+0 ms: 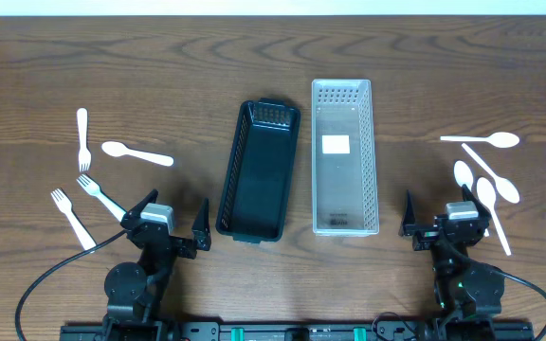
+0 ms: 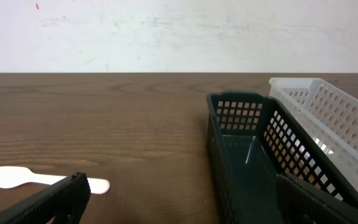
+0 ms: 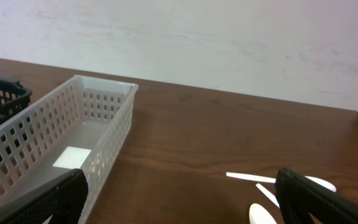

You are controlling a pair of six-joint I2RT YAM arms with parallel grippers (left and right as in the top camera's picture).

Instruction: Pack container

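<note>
A black slatted basket (image 1: 259, 180) and a white slatted basket (image 1: 344, 194) lie side by side at the table's middle, both holding no cutlery. White plastic forks (image 1: 82, 137) and a spoon (image 1: 136, 152) lie at the left. Several white spoons (image 1: 493, 178) lie at the right. My left gripper (image 1: 172, 210) hovers open near the front edge, just left of the black basket (image 2: 241, 115), with the left spoon (image 2: 17, 178) ahead of it. My right gripper (image 1: 446, 213) stands open between the white basket (image 3: 98, 106) and the right spoons (image 3: 253, 178). Neither holds anything.
A white label (image 1: 336, 144) sits on the white basket's floor. Bare dark wood table (image 1: 197, 76) stretches behind the baskets to a pale wall. Cables trail from both arm bases at the front edge.
</note>
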